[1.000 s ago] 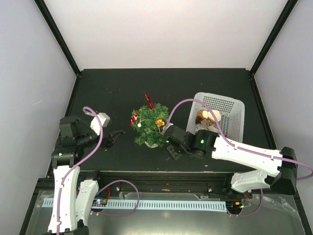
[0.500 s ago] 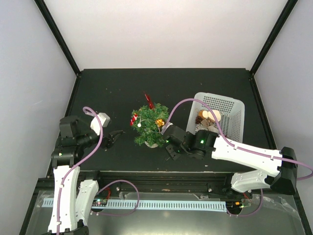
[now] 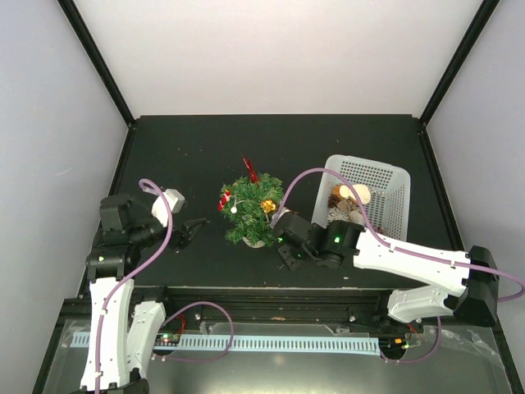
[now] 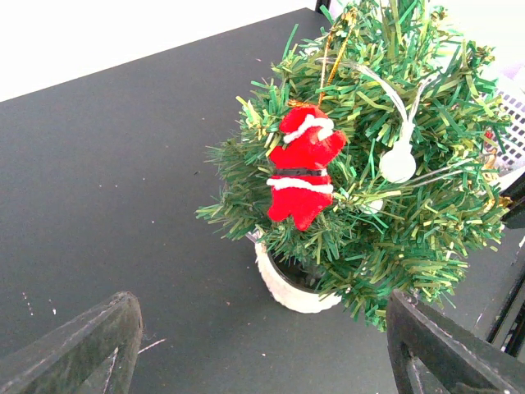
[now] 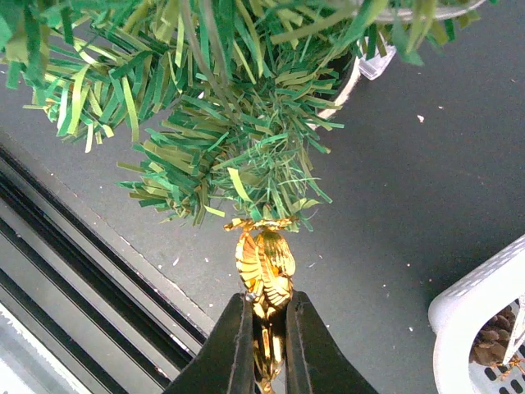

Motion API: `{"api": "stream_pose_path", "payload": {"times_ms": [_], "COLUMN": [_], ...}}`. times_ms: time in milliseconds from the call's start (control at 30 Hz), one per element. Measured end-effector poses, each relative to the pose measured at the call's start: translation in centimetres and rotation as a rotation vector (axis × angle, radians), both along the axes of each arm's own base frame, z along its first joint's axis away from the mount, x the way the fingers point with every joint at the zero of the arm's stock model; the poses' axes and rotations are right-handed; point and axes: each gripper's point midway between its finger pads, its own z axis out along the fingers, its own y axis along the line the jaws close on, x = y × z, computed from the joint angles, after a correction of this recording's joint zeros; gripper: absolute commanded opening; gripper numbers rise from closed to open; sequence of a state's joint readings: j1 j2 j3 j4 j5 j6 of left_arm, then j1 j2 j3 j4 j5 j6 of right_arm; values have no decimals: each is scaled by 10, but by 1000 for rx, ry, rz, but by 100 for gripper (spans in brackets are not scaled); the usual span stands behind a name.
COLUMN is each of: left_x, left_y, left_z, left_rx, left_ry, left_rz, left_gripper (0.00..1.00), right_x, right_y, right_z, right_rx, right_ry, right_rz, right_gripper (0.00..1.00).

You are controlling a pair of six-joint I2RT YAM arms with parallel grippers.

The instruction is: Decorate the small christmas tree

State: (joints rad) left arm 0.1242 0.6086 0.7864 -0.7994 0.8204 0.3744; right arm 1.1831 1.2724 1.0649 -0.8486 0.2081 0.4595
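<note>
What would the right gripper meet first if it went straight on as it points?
The small christmas tree: its lower branch tips lie dead ahead of the right gripper, and the gold ornament it pinches seems to touch them, though depth is unclear.

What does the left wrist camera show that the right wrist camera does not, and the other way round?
Only the left wrist view: a red Santa figure and a white ball hanging on the tree, and the left hand, open and empty, in front of it.
Only the right wrist view: the right hand shut on a gold ornament at the tip of a low branch, and a corner of the white basket.
Both: the green tree and the black table.
</note>
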Motion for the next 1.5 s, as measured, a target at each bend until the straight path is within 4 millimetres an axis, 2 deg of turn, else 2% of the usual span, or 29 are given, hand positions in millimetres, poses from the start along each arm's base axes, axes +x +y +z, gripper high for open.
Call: {"api": "stream_pose_path", "payload": {"times_ms": [333,467,767,900,1200,1500], "left_x": [0,0,0,0,0,0], "left_y": [0,0,0,0,0,0], "left_z": [0,0,0,0,0,0], "left_rx": [0,0,0,0,0,0], "left_ry": [0,0,-1,-1,0,0], "left_rz": [0,0,0,1,1,1], "left_gripper": [82,82,82,82,82,82], "right_x": [0,-4,-12,-9,-1,13], "right_y": [0,1,22,29,41,46], "right_z": [4,15,44,41,21,29], "right_rx": [15,43,109,94,13,7], "right_ry": [-4,-10,-31,-33,-37,-83], "right_rz": [2,13,59,67,81,68], "right_gripper": [1,1,1,1,1,1]}}
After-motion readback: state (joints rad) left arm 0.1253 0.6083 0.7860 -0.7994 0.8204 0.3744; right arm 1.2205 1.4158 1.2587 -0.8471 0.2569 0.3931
